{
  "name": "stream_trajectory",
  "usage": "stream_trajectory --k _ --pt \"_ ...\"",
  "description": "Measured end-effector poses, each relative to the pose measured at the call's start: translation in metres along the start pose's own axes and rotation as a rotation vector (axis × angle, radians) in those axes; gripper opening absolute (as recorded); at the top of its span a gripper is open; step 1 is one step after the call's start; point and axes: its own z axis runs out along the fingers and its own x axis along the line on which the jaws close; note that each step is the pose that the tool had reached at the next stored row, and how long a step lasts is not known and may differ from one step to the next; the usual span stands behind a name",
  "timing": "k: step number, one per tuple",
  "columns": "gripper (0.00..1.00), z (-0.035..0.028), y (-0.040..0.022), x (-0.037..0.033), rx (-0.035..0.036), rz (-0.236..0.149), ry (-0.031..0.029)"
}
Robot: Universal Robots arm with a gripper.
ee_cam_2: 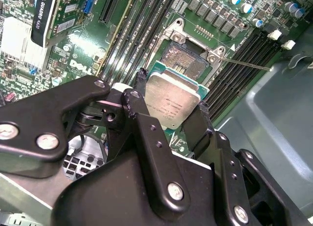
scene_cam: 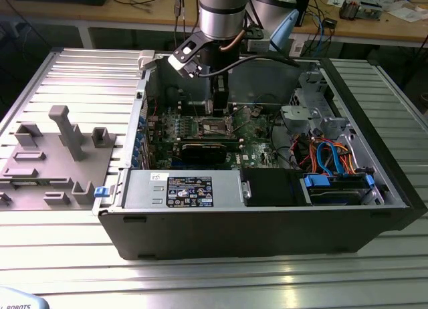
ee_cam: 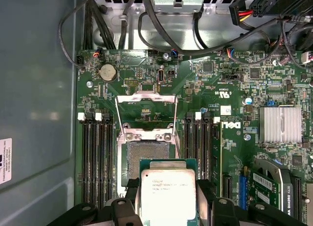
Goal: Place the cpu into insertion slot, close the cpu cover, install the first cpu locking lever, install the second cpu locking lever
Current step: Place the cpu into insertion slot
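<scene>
- Our pincer (ee_cam_2: 172, 98) is closed on the cpu (ee_cam_2: 171, 102). One black finger presses on each of two opposite edges, and the silvery top face is turned toward both wrist cameras.
- We judge this edge grip is deliberate. It leaves the chip's underside free and the other two sides open, so nothing sits between the chip and the insertion slot (ee_cam: 139, 160).
- In the first wrist view the cpu (ee_cam: 168, 192) hangs over the near part of the slot, whose dark centre shows beyond the chip. It looks raised above the slot and not seated, though we cannot tell how high.
- The cpu cover (ee_cam: 146, 130) stands swung open on the far side of the slot, with green board visible through its window. That leaves the slot open from above.
- A thin metal lever (ee_cam_2: 244, 64) sticks out to the side of the slot in the second wrist view, clear of the opening.
- Room is tight at the sides. Long memory slots (ee_cam: 98, 157) run along both flanks of the slot, close to where the fingers would come down.
- In the exterior view the pincer (scene_cam: 219, 112) reaches down inside the open computer case (scene_cam: 267, 222) on the ribbed desk (scene_cam: 200, 282). The case walls stand well apart from it.
</scene>
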Motion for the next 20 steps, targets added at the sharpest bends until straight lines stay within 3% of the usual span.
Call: stream_trajectory --k 20 --pt "0.55 0.0057 -0.0002 0.0 0.0 0.0 -0.0002"
